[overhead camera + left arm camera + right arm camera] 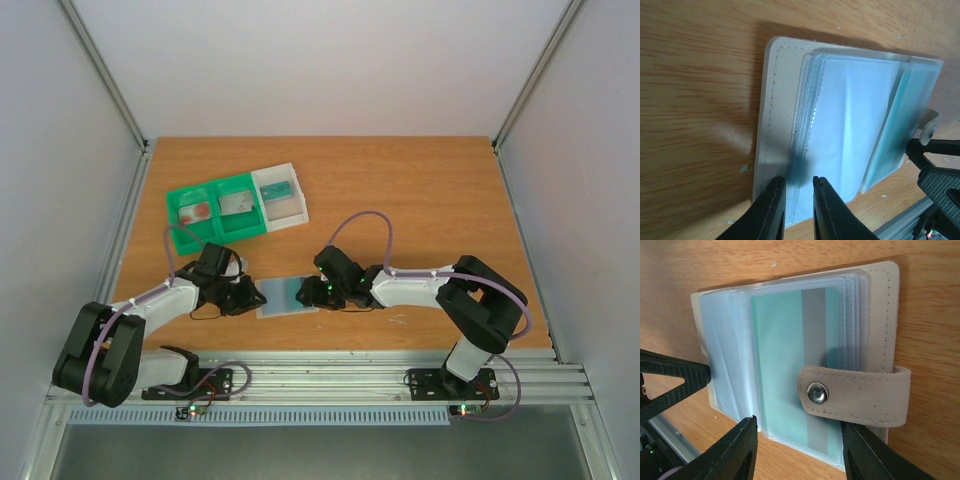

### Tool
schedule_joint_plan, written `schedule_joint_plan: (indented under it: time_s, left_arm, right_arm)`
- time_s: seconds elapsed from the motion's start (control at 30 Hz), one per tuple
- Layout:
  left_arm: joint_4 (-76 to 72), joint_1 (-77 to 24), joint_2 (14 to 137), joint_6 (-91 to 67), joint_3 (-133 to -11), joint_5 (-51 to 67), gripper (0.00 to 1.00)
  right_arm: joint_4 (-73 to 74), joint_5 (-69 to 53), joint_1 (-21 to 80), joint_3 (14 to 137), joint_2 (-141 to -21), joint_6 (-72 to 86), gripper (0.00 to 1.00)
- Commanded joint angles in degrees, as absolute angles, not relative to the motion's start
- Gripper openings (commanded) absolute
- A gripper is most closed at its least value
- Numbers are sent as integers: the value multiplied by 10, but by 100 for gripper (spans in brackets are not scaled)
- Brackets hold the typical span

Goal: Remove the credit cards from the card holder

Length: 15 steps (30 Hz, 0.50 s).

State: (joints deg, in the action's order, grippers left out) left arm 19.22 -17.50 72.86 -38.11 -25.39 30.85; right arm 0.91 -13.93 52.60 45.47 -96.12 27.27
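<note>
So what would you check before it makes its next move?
1. Card holder lies open on the table: ok.
2. A teal card sits in the top sleeve, there to be taken: ok.
3. The strap with the snap is clear of that card: not ok, it lies across the card's edge.
4. Right end effector lined up, one finger on either side of the card's near end: ok.
5. Right end effector actually gripping the card: cannot tell.
6. Left end effector steadying the holder's other page: cannot tell; its fingers are nearly together at that page's edge.
</note>
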Motion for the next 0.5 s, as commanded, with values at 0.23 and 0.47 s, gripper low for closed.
schedule_joint_plan:
  time_s: [0.23,0.47]
  left_arm:
    - [170,-179,740,-379,-255,317,18]
    - [163,-178,740,-380,-249,320,18]
  right_arm:
    - [-33,-154,526,444,-977,292,48]
    - [-79,-169,524,432,-976,310,48]
